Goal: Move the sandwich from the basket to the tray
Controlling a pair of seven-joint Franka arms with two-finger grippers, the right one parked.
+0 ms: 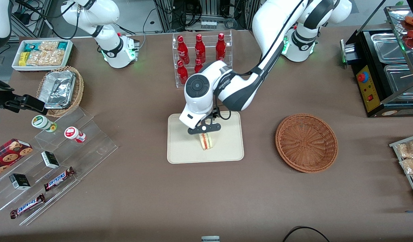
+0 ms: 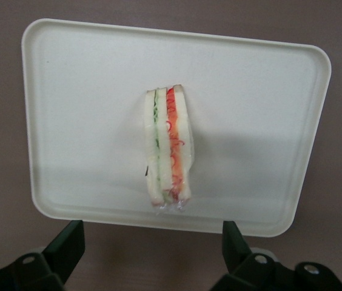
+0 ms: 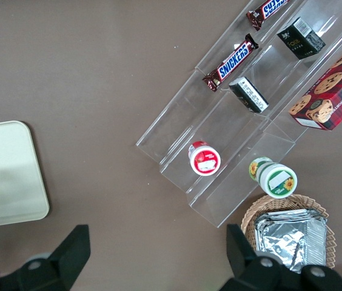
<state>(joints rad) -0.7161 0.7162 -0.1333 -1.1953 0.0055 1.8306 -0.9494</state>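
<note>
The sandwich [image 1: 206, 141] lies on the cream tray [image 1: 228, 148], its red and green filling edge facing up. My left gripper [image 1: 204, 129] hangs well above the sandwich, over the middle of the tray. In the left wrist view the sandwich [image 2: 168, 145] rests on the tray [image 2: 86, 121], and the gripper [image 2: 150, 236] is open with its black fingers [image 2: 68, 239] spread wide and nothing between them. The reddish-brown wicker basket [image 1: 306, 143] sits empty on the table beside the tray, toward the working arm's end.
A clear rack of red bottles [image 1: 201, 53] stands farther from the front camera than the tray. A clear stepped display [image 1: 58, 158] with snack bars and cups, and a tan basket of foil trays [image 1: 60, 90], lie toward the parked arm's end. A black food warmer [image 1: 384, 67] stands toward the working arm's end.
</note>
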